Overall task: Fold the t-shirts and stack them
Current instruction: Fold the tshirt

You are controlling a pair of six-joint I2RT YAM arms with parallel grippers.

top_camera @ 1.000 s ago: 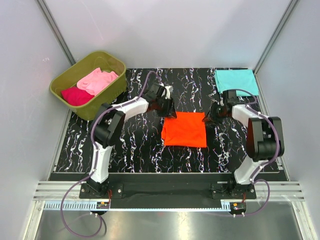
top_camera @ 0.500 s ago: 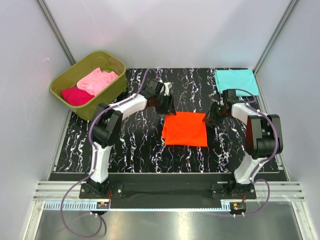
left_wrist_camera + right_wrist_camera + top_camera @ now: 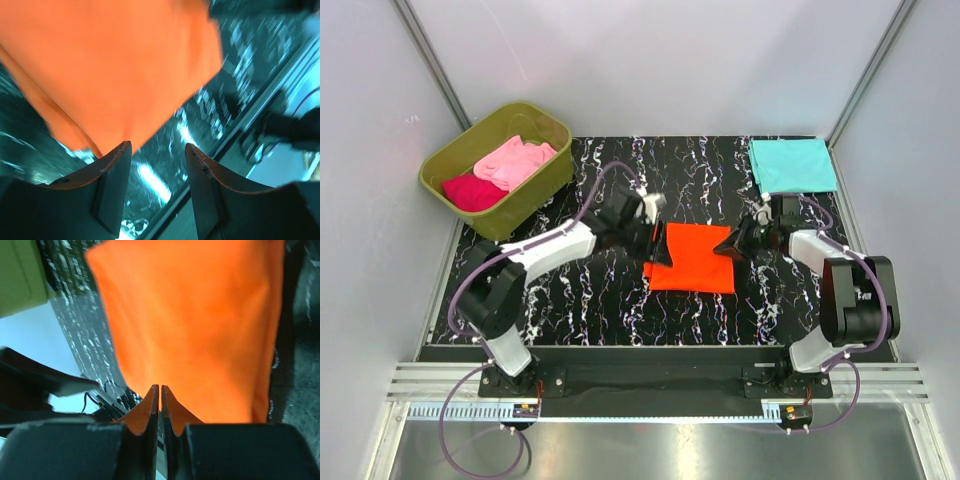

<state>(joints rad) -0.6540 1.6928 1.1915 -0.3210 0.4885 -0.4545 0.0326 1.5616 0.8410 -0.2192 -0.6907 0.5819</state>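
We see the orange shirt point(image 3: 690, 260) lying folded into a flat rectangle at the middle of the table point(image 3: 590, 290), with a gripper over each of its side edges. The left gripper point(image 3: 657, 250) sits at the left edge. In its wrist view the jaws stand apart and released, and the cloth's corner reaches down to the tip of one finger point(image 3: 114, 180) without being clamped. The right gripper point(image 3: 728, 246) sits at the right edge. Its fingers point(image 3: 148, 412) are clenched almost together, and their tips hover empty above the orange shirt. The teal shirt point(image 3: 792, 165) lies folded at the far right corner of the table, well apart from the orange one. The pink shirt point(image 3: 515, 160) and the magenta shirt point(image 3: 472, 190) lie crumpled side by side in the tub point(image 3: 530, 200) at the far left.
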